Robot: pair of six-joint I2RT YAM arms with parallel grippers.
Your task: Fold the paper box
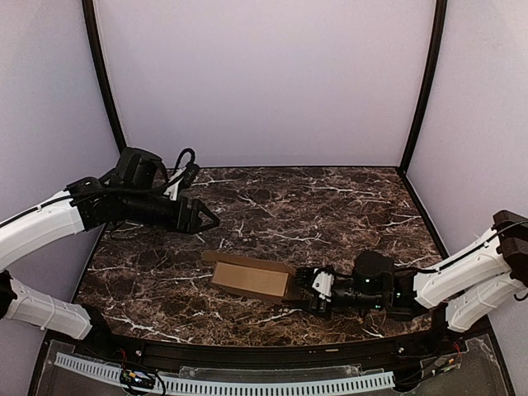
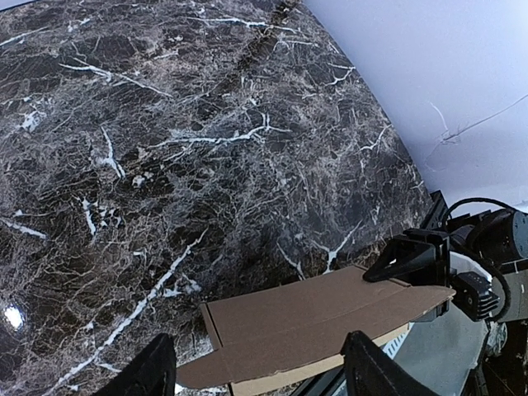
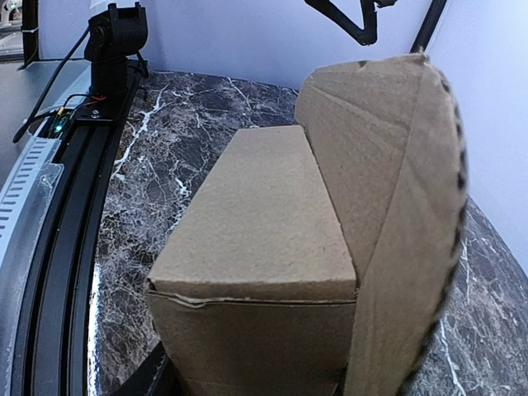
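The slim tan-brown cardboard box [image 1: 252,279] is held up above the dark marble worktop [image 1: 330,206], one end held by the right tool [image 1: 299,285]. The left tool [image 1: 205,223] hangs wide and empty. It should push the open flap [image 3: 388,190] down slowly.

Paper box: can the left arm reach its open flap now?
Probably yes: the left gripper hangs open over the table near the paper box, nothing between; the right gripper holds only the opposite end.

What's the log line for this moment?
tan cardboard paper box: partly folded, flap open | right gripper: gripping its end | left gripper: open, clear of box
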